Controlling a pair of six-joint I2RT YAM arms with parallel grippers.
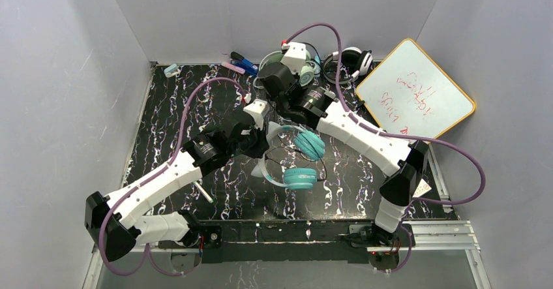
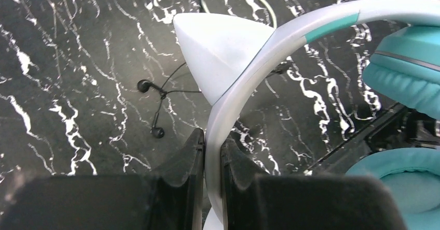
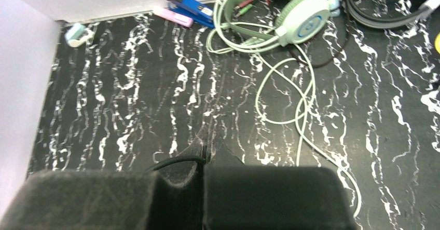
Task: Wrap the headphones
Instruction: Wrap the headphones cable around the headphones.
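Left wrist view shows the left end effector (image 2: 211,149) clamped on the white band of the teal headset (image 2: 410,74), just below its cat ear (image 2: 218,53). The teal cups sit to the right of the grip. Black earbuds (image 2: 155,110) lie on the marbled surface (image 1: 169,139) just left of the teal headset's band.

From above, the teal headset is held up above the middle of the surface, with both arms reaching in over it. The mint-green headset (image 3: 303,17) rests behind the teal headset, its pale cable (image 3: 301,100) trailing loose toward it. The black-and-white headset (image 1: 352,59) sits behind and to the right of the teal headset, and a whiteboard (image 1: 414,96) lies farther right.

The right end effector (image 3: 179,175) hangs behind the teal headset with its fingers drawn together. A thin black cable (image 3: 174,161) arcs out at their tips and appears pinched there.
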